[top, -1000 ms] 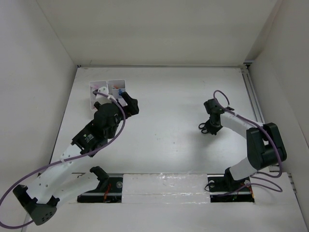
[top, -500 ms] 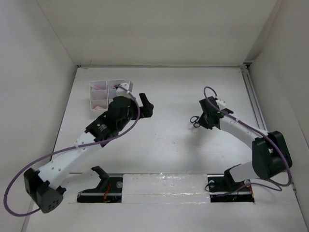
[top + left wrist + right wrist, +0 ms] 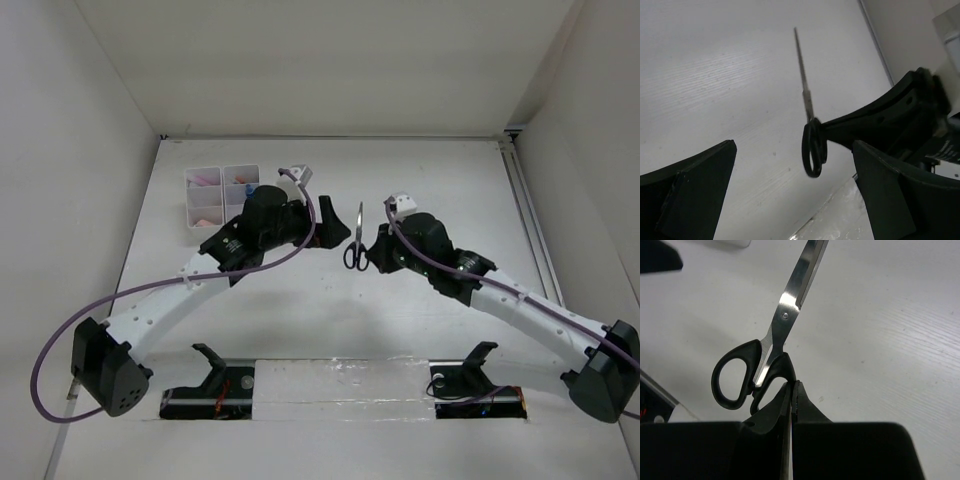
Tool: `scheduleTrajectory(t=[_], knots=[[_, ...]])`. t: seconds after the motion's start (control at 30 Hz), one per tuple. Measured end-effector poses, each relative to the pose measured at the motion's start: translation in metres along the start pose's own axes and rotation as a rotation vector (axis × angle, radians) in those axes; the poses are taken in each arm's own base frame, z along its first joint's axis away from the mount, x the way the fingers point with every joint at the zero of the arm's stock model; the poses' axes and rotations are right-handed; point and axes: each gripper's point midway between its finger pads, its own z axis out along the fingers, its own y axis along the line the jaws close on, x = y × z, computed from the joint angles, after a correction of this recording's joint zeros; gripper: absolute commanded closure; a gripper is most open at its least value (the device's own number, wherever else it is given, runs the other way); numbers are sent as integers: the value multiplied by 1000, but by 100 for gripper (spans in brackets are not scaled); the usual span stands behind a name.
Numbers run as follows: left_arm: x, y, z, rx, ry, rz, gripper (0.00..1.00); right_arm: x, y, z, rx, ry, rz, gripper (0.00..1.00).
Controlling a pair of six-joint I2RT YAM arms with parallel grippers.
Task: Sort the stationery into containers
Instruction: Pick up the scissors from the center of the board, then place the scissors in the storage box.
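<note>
Right gripper (image 3: 370, 254) is clamped shut on the rim of one handle loop of the black-handled scissors (image 3: 357, 232). The scissors sit mid-table, blades closed and pointing to the far side, handles near. In the right wrist view the pinch is thin, on the loop edge only, with the other loop free, so the hold could swivel. The scissors look raised off the table (image 3: 330, 310), though the frames don't settle that for sure. Left gripper (image 3: 332, 218) sits just left of the scissors with its jaws spread wide and nothing in them. The left wrist view shows the scissors framed between its two fingers (image 3: 695, 195) but well apart from them. The white organiser tray (image 3: 222, 168) is at the far left, on the left arm's side, with pink pieces already in some compartments. This is likely why the scissors are held out in the middle: a handover to the arm that reaches the tray. The blade is bare and free, so that is probably what the left takes. Risk is the scissors pivoting in the light pinch.
</note>
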Motion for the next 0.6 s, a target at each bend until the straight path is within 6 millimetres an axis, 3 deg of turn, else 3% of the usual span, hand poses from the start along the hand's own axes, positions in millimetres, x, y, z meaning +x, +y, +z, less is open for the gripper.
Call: scheduleTrajectory(t=[0.1, 0.17, 0.43, 0.57, 0.6], knots=[[-20, -16, 1, 64, -29, 5, 0, 9, 17, -2, -53, 21, -61, 100], [-21, -21, 4, 88, -24, 2, 0, 12, 25, -3, -68, 19, -88, 100], [-2, -14, 28, 88, 59, -33, 2, 10, 42, -13, -99, -15, -138, 100], [-1, -16, 29, 101, 65, -40, 23, 1, 45, -19, -105, -56, -139, 100], [-2, -18, 29, 108, 65, -44, 39, -3, 46, -20, -108, -70, -138, 100]])
